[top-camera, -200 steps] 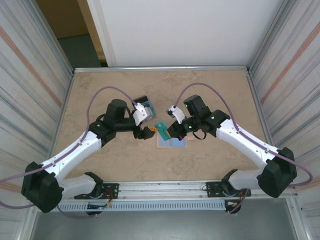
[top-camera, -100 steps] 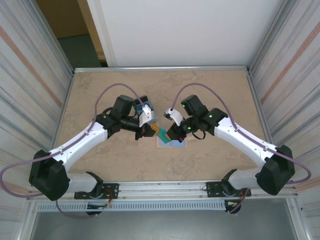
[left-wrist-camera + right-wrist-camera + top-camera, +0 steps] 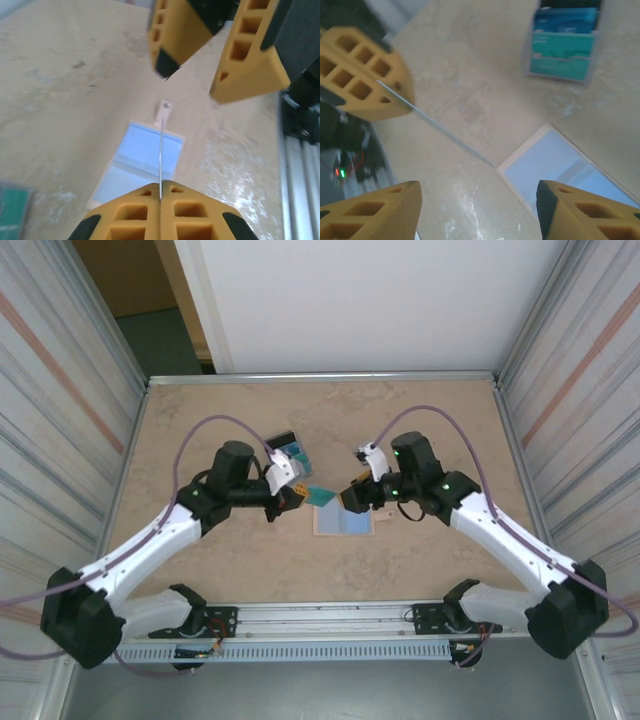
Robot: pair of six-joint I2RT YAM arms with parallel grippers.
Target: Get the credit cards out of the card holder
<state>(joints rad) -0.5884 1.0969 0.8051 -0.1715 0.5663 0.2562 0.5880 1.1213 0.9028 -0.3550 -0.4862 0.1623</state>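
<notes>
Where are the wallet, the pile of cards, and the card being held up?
wallet (image 3: 340,523), top view, on its pale blue inner face.
pile of cards (image 3: 561,50), right wrist view, on a teal card.
held card (image 3: 160,160), left wrist view, on its thin edge.

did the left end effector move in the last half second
Yes. The left end effector, shut on a teal card, pulled leftward away from the card holder.

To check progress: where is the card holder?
Top view: the card holder lies open on the table, between the left tool and right tool, nearer the arm bases.
</notes>
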